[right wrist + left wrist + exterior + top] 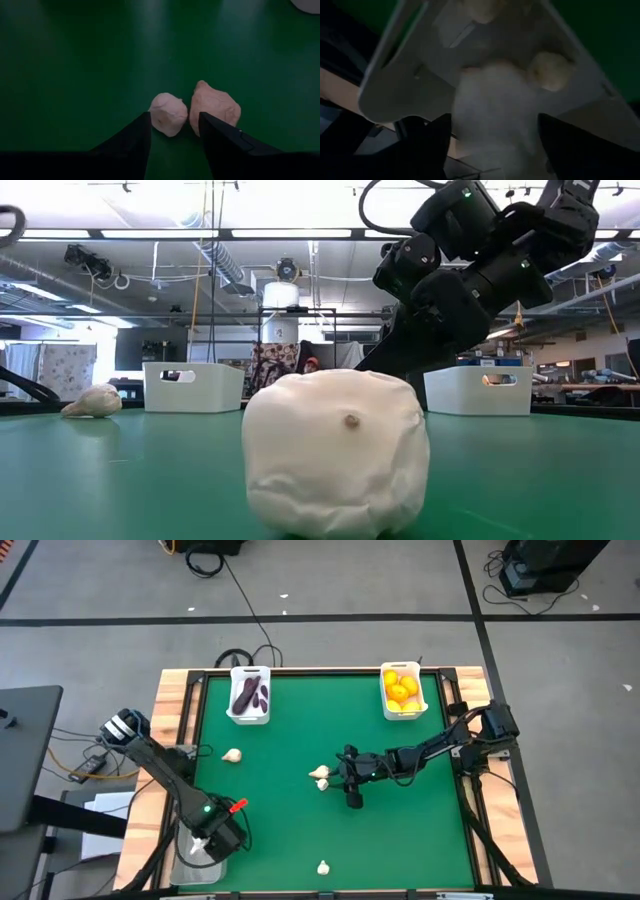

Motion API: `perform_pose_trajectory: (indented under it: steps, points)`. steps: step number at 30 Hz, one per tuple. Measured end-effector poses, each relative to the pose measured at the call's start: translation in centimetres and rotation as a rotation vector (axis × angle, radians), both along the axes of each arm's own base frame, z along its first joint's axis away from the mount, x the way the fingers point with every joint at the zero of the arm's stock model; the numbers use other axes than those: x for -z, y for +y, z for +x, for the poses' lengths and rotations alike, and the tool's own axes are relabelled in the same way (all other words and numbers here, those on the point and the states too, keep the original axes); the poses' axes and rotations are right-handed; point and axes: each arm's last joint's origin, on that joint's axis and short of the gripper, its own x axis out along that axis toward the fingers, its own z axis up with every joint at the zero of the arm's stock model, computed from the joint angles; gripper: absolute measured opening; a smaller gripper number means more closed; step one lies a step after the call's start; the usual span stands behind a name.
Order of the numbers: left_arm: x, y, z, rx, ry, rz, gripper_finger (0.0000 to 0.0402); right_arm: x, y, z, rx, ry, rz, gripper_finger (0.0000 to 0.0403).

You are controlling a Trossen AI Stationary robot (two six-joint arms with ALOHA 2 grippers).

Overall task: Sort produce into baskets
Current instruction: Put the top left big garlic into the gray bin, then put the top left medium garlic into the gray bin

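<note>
While right gripper (172, 132) sits low near table centre, fingers apart, two garlic bulbs (320, 777) lie just ahead of its tips. Left gripper (492, 145) over clear bin (196, 858) at near-left corner, fingers spread around garlic bulb (492, 105); grip contact unclear. Eggplant bin (249, 695) at far edge, left; citrus bin (402, 690) at far edge, right. Loose bulbs: one (232, 754) left of centre, one (324, 867) at near edge.
</note>
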Motion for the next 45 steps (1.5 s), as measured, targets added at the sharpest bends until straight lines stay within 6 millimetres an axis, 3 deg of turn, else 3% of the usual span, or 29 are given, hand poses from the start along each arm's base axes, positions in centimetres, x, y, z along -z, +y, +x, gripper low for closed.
perform_pose_trajectory:
  steps: [6,10,15,25,34,45]
  points:
    - [0.6,0.3,-0.3,0.003,0.022,0.012,0.0360,0.0,0.0,0.0,0.000,0.000,0.000,0.0176]
    - [0.6,0.5,-0.5,-0.016,0.048,0.038,0.0381,0.0,0.0,0.0,0.003,-0.001,0.004,0.0176]
    - [0.0,0.6,0.1,-0.031,-0.014,0.082,0.0380,0.0,0.0,0.0,0.013,-0.001,0.019,0.0176]
    - [-4.3,2.6,2.7,-0.083,-0.179,0.264,0.0363,0.0,0.0,0.0,0.013,-0.002,0.020,0.0176]
    - [-3.6,7.9,5.3,-0.078,-0.274,0.488,0.0362,-0.1,0.0,0.1,0.013,-0.010,0.021,0.0176]
    - [1.3,15.9,4.7,0.088,-0.079,0.543,0.0362,-0.1,0.0,0.0,0.004,-0.009,0.007,0.0176]
